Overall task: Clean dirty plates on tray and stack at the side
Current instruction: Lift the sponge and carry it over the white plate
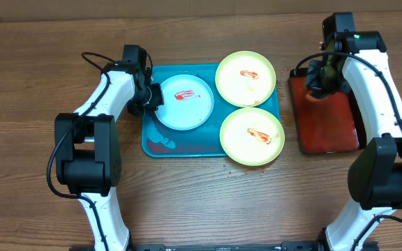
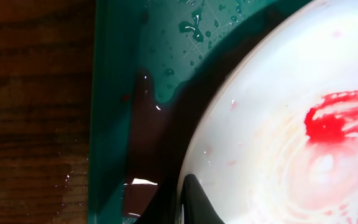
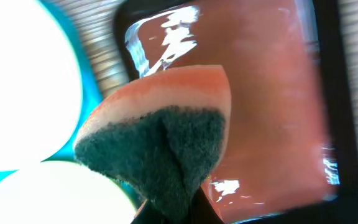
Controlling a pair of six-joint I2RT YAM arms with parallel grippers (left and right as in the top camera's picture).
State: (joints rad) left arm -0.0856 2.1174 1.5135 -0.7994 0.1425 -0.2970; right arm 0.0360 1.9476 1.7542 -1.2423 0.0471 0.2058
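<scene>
Centrally on the table [image 1: 208, 202] lies the turquoise tray [image 1: 187, 150], long side across, with all three plates on it. The blue-white plate [image 1: 187, 111] sits wholly inside the rim at the left half, a red smear near its middle. The upper yellow-green plate [image 1: 246, 87] overhangs the tray's far rim, and the lower yellow-green plate [image 1: 246, 146] overhangs the near rim and the right corner. These two meet or nearly meet edge to edge, and both stand just beside the blue-white one. A puddle [image 1: 160, 144] with droplets wets the bare floor of the tray at its near left corner. The left gripper [image 1: 152, 97] is at the blue-white plate's left edge with its jaws closed. The left wrist view shows one dark finger [image 2: 194, 202] over that rim, but whether the rim is pinched cannot be told. The right gripper [image 1: 319, 78] hangs over the far left corner of the red tray [image 1: 330, 132], jaws clamped on a folded sponge [image 3: 160, 124], orange with a dark green scouring face. Only a narrow strip of bare wood parts the two trays. Wider open wood lies in front of the turquoise tray between the arm bases, and to the far left.
</scene>
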